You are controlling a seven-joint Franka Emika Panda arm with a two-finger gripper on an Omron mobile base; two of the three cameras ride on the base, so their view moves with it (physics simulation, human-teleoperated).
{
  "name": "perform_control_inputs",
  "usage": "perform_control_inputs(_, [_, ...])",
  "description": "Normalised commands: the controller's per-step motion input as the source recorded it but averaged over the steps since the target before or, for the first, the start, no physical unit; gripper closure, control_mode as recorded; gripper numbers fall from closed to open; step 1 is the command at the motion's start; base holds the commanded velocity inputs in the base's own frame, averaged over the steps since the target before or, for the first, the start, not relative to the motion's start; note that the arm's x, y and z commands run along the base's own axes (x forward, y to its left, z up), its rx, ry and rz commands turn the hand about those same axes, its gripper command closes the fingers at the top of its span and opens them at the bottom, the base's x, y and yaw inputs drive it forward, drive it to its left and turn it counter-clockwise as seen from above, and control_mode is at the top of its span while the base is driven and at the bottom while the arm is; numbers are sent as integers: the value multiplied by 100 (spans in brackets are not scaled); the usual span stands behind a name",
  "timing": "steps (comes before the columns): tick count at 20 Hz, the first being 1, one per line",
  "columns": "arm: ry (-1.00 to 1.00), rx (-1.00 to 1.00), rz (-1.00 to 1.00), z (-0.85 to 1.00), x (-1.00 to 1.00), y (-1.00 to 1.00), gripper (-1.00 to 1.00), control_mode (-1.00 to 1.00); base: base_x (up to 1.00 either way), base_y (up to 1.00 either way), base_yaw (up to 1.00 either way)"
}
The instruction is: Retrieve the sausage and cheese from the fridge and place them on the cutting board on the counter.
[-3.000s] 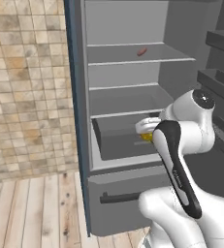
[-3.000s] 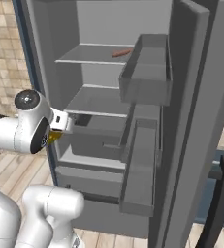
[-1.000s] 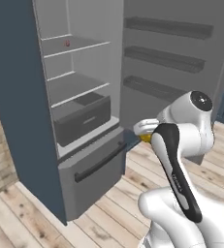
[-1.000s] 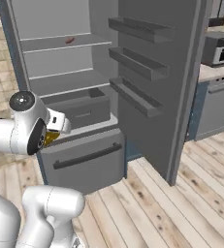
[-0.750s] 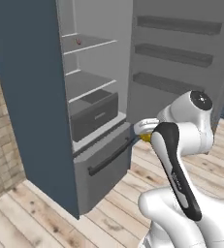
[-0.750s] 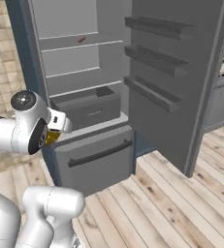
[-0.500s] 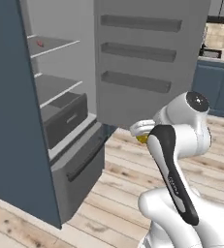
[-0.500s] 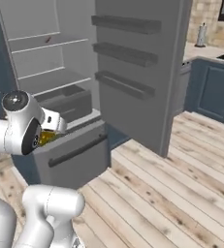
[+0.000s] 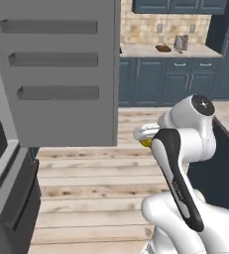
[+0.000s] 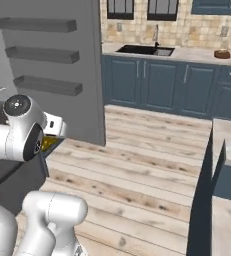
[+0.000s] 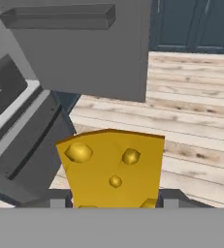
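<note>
Hand view: the cheese (image 11: 112, 167), a bright yellow wedge with round holes, is seen upright between the two dark finger tips, whose stubs rise at either side of its lower edge. The gripper (image 11: 112, 201) is closed about halfway on the wedge, and the cheese is held clear of the floor and of every other thing. Behind it the open fridge (image 11: 79, 53) is seen: the grey inside of its door with a shelf bin near the upper edge, and the dark lower drawer at the left edge. Pale wooden floor planks (image 11: 191, 111) run across the right side, with dark blue cabinet fronts along the top.

From the left base view, the gripper (image 9: 144, 136) is carried in front of the white arm's upper joint, and a sliver of the yellow cheese (image 9: 145, 143) shows just below the hand. The fridge door (image 9: 56, 69), with three shelf bins on its inner face, stands open at the left. The counter (image 9: 160, 50) lies far back along the tiled wall, over blue cabinets, and the dark oval cutting board (image 9: 163, 48) rests near its right end, beside a small grey object that cannot be identified.

From the right base view, the cheese (image 10: 48, 144) is glimpsed at the hand, just beside the arm's round joint and near the lower corner of the fridge door (image 10: 62, 65). A sink (image 10: 146, 50) is set into the counter (image 10: 187, 54), and the cutting board (image 10: 222, 54) sits towards the right edge.
</note>
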Motion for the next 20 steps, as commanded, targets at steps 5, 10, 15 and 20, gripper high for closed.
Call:
perform_control_inputs(5, [0,0,0,0,0,0,100,100,0,-2,-40])
perform_control_inputs(10, [0,0,0,0,0,0,100,100,0,-17,-16])
perform_control_inputs(15, [0,0,0,0,0,0,100,100,8,-36,-9])
perform_control_inputs(20, [0,0,0,0,0,0,100,100,9,-81,-16])
